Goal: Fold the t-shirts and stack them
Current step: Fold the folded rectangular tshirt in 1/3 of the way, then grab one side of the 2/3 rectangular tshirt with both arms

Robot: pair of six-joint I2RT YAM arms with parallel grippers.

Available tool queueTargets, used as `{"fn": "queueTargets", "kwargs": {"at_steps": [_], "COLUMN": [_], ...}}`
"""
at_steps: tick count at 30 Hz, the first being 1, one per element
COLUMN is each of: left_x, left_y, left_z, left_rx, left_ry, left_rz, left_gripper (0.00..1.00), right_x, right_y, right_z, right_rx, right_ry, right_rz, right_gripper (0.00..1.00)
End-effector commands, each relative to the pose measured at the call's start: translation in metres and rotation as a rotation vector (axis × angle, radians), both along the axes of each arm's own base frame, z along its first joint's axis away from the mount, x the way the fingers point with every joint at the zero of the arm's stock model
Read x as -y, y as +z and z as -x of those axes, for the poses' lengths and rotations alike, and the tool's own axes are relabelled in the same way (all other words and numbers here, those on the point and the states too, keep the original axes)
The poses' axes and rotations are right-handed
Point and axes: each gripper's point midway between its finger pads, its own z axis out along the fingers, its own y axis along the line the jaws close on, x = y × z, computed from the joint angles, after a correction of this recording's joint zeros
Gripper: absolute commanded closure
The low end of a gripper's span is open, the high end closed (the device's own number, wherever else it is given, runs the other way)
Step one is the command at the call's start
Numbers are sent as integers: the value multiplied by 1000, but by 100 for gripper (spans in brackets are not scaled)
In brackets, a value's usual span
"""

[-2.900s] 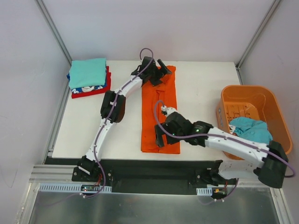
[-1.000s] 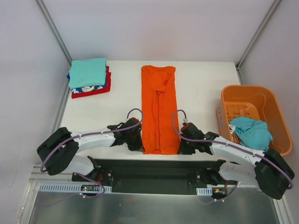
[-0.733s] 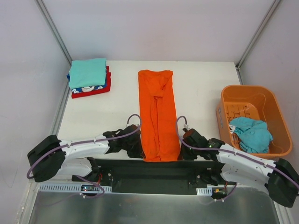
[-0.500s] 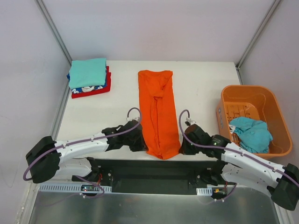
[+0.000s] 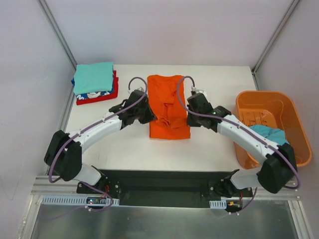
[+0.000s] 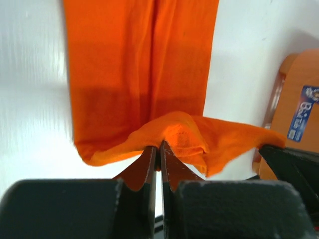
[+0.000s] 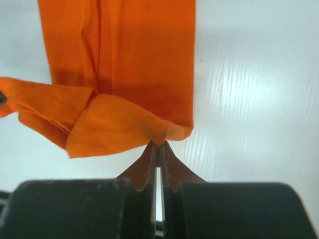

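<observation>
While the left gripper [image 6: 158, 145] and the right gripper [image 7: 158, 145] are each pinching a near corner, the narrow orange t-shirt [image 5: 168, 97] is lying doubled toward twelve o'clock, rumpled.

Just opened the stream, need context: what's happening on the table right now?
The left arm's fingers and the right arm's fingers are each shut on a near corner of the orange t-shirt, holding that end raised over its middle: mid-fold. A folded stack, teal on top, sits far left; a teal shirt lies in the orange basket.
</observation>
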Motion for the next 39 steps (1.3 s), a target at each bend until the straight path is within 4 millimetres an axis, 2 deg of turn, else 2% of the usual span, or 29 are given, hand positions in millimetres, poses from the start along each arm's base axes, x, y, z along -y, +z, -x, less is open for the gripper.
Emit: {"fn": "queueTargets", "kwargs": {"at_steps": [1,3,4,6,7,15,16,17,18,20,21,23,24,25,26,27,28,31,32,33,34,35,36,37,38,39], "left_x": [-2,-3,-2,-1,-3,-11,-13,-15,-16,-16,-17,-19,-19,-19,-20,-21,-24,-33,-39,-44,-46,-53,-57,-61,-62,-62], "left_y": [15,21,12,14,5,-15,-21,-21,-30,-32,-39,-40,-40,-37,-35,-25,-26,-4,-12,3,3,-9,0,-14,-16,-13], "left_z": [-40,-57,-62,-74,-79,-104,-107,-113,-114,-120,-122,-125,-125,-125,-124,-122,-118,-108,-96,-90,-83,-68,-59,-44,-35,-27], "left_rx": [73,80,68,60,39,-1,-8,-5,-26,-44,-59,-67,-68,-61,-58,-38,-40,7,-11,20,17,-13,8,-28,-38,-35], "left_ry": [5,16,4,-2,2,31,34,36,31,28,30,29,28,25,22,22,22,41,48,60,69,71,72,68,62,59], "left_rz": [-34,-25,-43,-21,-28,-42,-57,-57,-62,-47,-51,-50,-51,-53,-54,-50,-55,-52,-65,-52,-47,-61,-48,-56,-50,-33], "left_gripper": [100,100,100,100,100,99,96,91,85,83,73,64,58,39,31,23,3,1,1,1,1,1,1,1,1,1], "right_x": [6,0,-4,-6,-7,-5,-2,-3,-5,-5,-10,-10,-13,-13,-13,-12,-10,-8,-2,-10,-10,-8,-6,-7,-2,-4], "right_y": [15,12,11,7,3,-24,-33,-36,-35,-47,-53,-56,-62,-53,-52,-45,-43,-22,-33,-19,-22,-36,-31,-35,-53,-49], "right_z": [-61,-75,-90,-99,-109,-136,-139,-141,-145,-150,-152,-158,-153,-159,-158,-157,-155,-147,-134,-128,-120,-105,-95,-85,-68,-58], "right_rx": [58,38,34,9,-1,-72,-92,-100,-102,-131,-151,-164,-211,-202,-208,-203,-201,-157,-186,-162,-173,-207,-201,-210,-250,-242], "right_ry": [-88,-72,-76,-71,-78,-92,-99,-96,-90,-82,-69,-55,-30,-34,-30,-33,-33,-31,-36,-14,-10,-4,-9,-1,-2,-1], "right_rz": [62,65,65,77,82,76,82,82,70,71,60,49,37,23,21,17,18,-7,5,-54,-66,-72,-90,-95,-85,-106], "right_gripper": [99,99,99,99,100,100,99,98,98,93,91,75,69,57,50,37,17,0,0,3,3,3,3,3,3,3]}}
